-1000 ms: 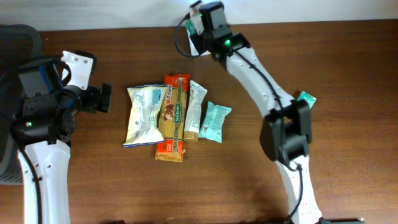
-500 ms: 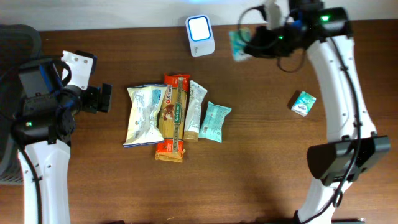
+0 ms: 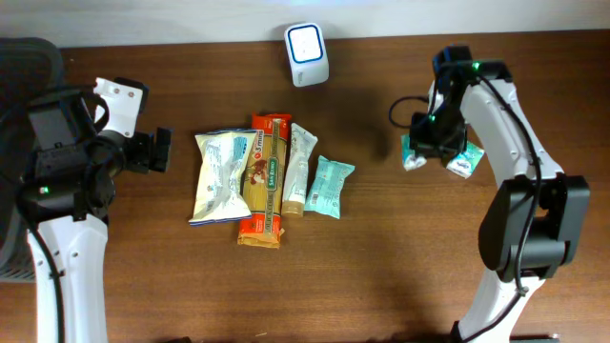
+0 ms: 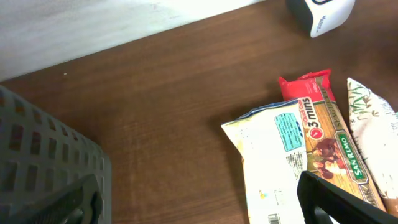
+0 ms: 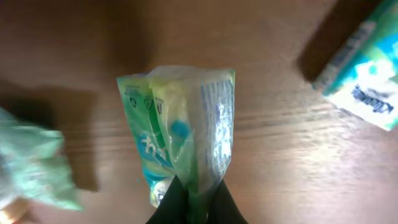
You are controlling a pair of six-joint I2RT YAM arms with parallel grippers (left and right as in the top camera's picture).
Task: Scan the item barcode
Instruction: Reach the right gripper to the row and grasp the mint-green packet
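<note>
Overhead, the right gripper (image 3: 420, 143) stood over the right part of the table (image 3: 381, 267), its jaws pinched shut on a green pouch (image 3: 411, 153). The right wrist view showed the same grip from close up: the two dark fingertips (image 5: 166, 202) met on one edge of the green pouch (image 5: 183, 134), which was crumpled and hung away from them toward the wood. Whether its far end touched the table could not be told. Just beside the pouch, on its outer side, lay a small teal-and-white tissue pack (image 3: 464, 159), seen again at the upper right corner of the wrist picture (image 5: 360, 81).

The scanner (image 3: 307, 41), a white block with a lit blue-white face, sat near the table's far edge, well apart from the held pouch.

Four more items lay side by side in the middle of the table: a white bag (image 3: 220, 176), a red pasta pack (image 3: 262, 214) partly tucked against it, a pale slim packet (image 3: 299, 167) and a teal packet (image 3: 332, 186).

The left gripper (image 3: 159, 150) hovered at the left side with its jaws spread wide and nothing between them, near the white bag but not touching it. Its wrist camera looked across bare wood to the white bag (image 4: 277, 162), the red pasta pack (image 4: 320, 134) and the scanner (image 4: 320, 15), with a grey mesh bin (image 4: 43, 162) at the lower left.
</note>
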